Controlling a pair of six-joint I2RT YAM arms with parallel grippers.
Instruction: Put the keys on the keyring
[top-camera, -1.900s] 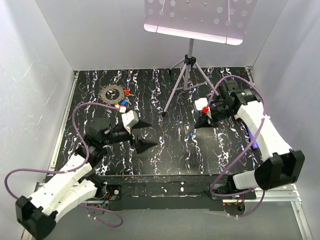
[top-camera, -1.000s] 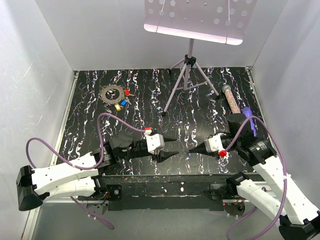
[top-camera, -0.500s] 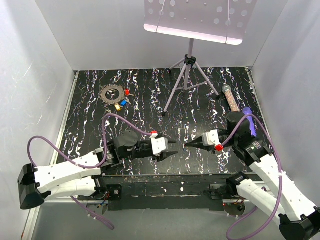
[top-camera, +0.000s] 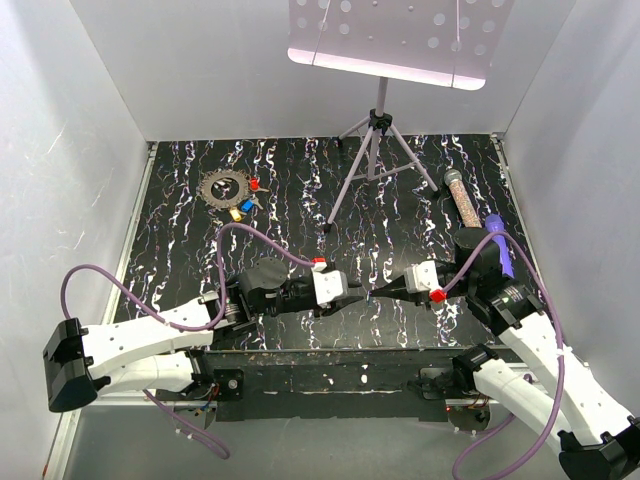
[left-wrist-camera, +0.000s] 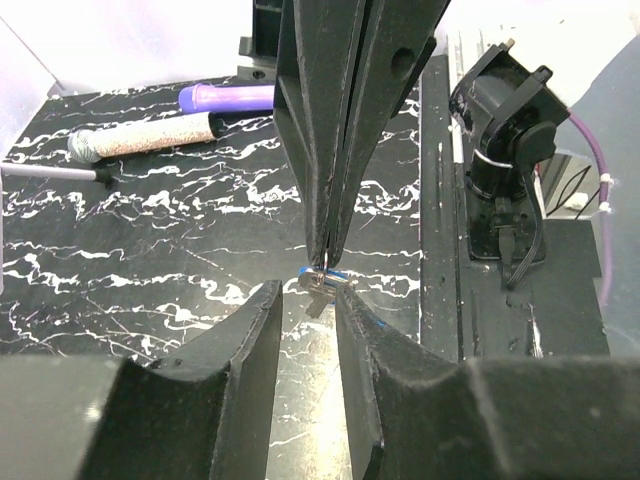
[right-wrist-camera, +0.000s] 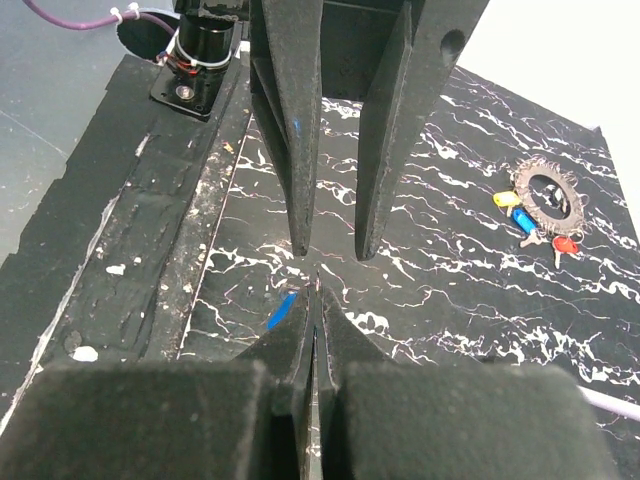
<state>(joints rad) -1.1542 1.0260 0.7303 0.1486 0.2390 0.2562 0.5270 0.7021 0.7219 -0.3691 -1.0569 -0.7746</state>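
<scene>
Left wrist view puts you mid-handover, by my reading. The right end effector (left-wrist-camera: 327, 262) is pinched fully shut on a tiny blue-headed key (left-wrist-camera: 322, 283) at its very tips. Your left end effector (left-wrist-camera: 305, 303) stands partly open, one finger either side of the key and apart from it. Both meet at 6 o'clock on the worktop (top-camera: 300, 170), well apart from the keyring (top-camera: 224, 187) at 10 o'clock. Three more keys (top-camera: 246, 204), with red, blue and yellow heads, lie touching the ring at its 4 o'clock edge; you can't tell whether they are threaded on. Next, you'd likely close the left fingers squarely on the key before the right lets go, since it looks like small, hard, slippery metal with a smooth plastic head. The keyring is flat, dull grey-bronze metal, jagged like a gear around a round hole. The worktop is glossy black, veined white.
</scene>
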